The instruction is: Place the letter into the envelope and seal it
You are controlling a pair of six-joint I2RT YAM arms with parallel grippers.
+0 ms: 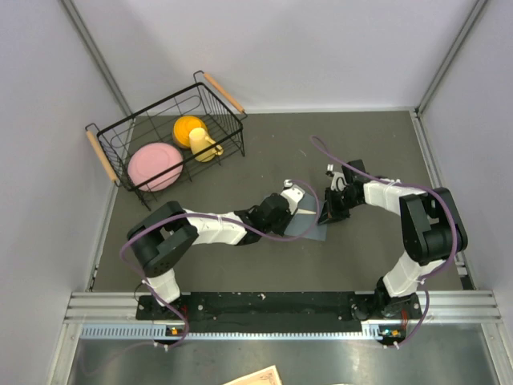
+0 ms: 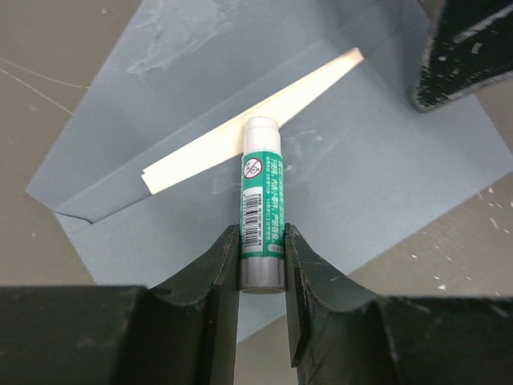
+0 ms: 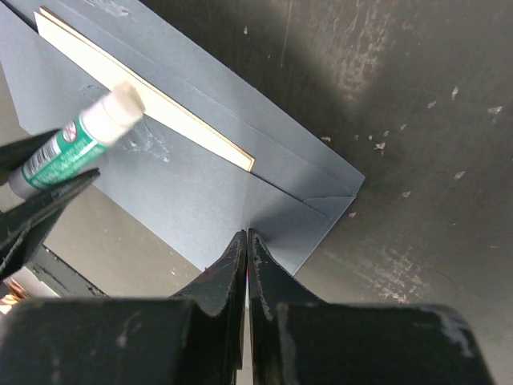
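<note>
Sealing appeared to be the step in hand. The left claw [image 2: 262, 241], narrowed to the width of its load, gripped a green-and-white glue stick [image 2: 261, 212] by the base. The stick's uncapped white tip pointed forward just above the envelope [image 2: 385, 176]. The right claw [image 3: 247, 237] was closed tight with its tips at the envelope's edge near one corner, seemingly pinning it to the desk [image 1: 385, 144]. Whether paper lay between the jaws could not be told. The letter [image 2: 240, 128] sat inside the pocket, only a pale strip showing at the mouth. Beyond it the flap [image 2: 184, 32] lay open, faintly smeared. The next move likely called for lowering the tip onto the flap, then folding it shut. Farther back stood a wire basket [image 1: 112, 132].
</note>
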